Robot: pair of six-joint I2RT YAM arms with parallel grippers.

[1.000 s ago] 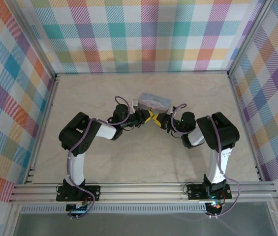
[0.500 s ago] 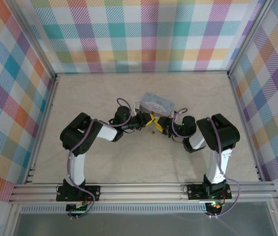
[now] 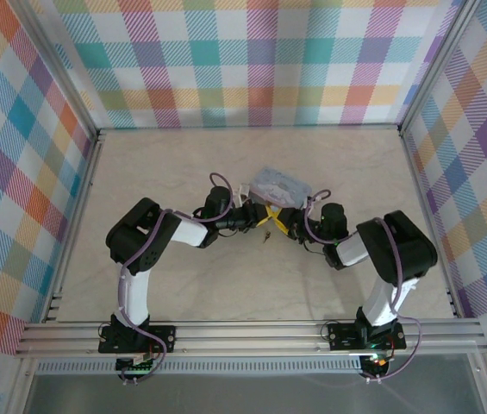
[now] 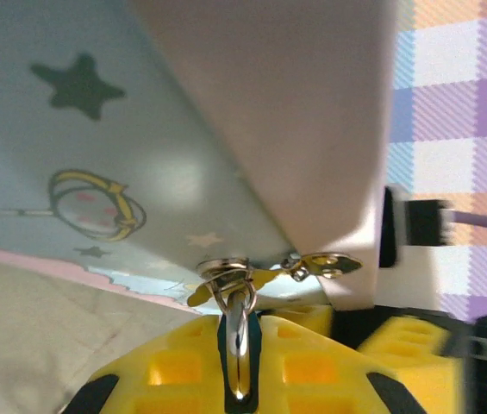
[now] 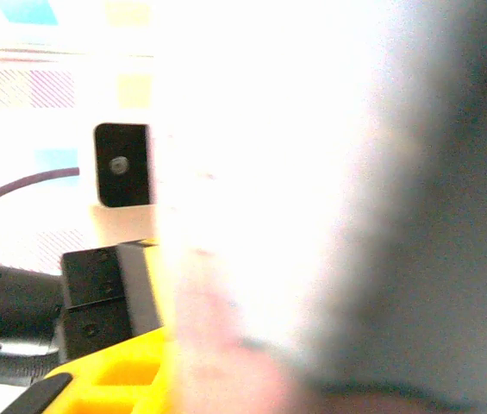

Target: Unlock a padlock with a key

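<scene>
The padlock [image 4: 240, 341], a thin dark-blue body with a shiny shackle, hangs from the metal hasp [image 4: 226, 269] of the pale blue tin [image 4: 96, 155]. My left gripper [image 4: 239, 326] is shut on it, with yellow fingers [image 4: 165, 366] on either side. From above, the left gripper [image 3: 259, 216] and right gripper [image 3: 284, 221] meet just in front of the tin [image 3: 279, 185]. A tiny dark sliver that looks like the key [image 3: 265, 233] lies on the table below them. In the right wrist view one yellow finger [image 5: 114, 379] shows beside a washed-out blur; how its jaws stand is hidden.
The tin stands tilted mid-table with a small latch [image 4: 325, 263] on its front. Checked walls [image 3: 252, 60] close in the back and both sides. A metal rail [image 3: 243, 332] runs along the near edge.
The tin has shifted right and turned. The right arm has swung further right. A small sliver has appeared on the table below the fingers. The left gripper still holds the padlock.
</scene>
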